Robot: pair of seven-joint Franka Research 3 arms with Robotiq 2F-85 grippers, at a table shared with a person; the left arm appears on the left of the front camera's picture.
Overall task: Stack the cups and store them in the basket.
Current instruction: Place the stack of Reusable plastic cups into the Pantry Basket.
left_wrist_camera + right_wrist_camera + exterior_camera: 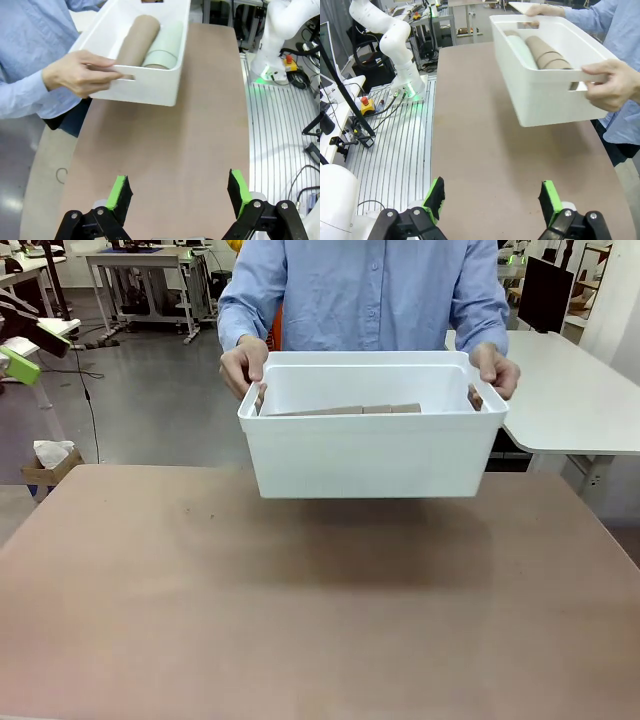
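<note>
The basket is held by the person's hands above the table's far edge, the cups lying stacked inside. Both the left gripper and the right gripper are spread open and empty. If the basket is tilted, the cups could be rolled out.

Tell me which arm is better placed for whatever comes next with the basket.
Neither. The person's hands hold the large white plastic basket off the table by both handle slots, stacked tan and mint cups lying inside. Left tool and right tool hover open, well back.
</note>
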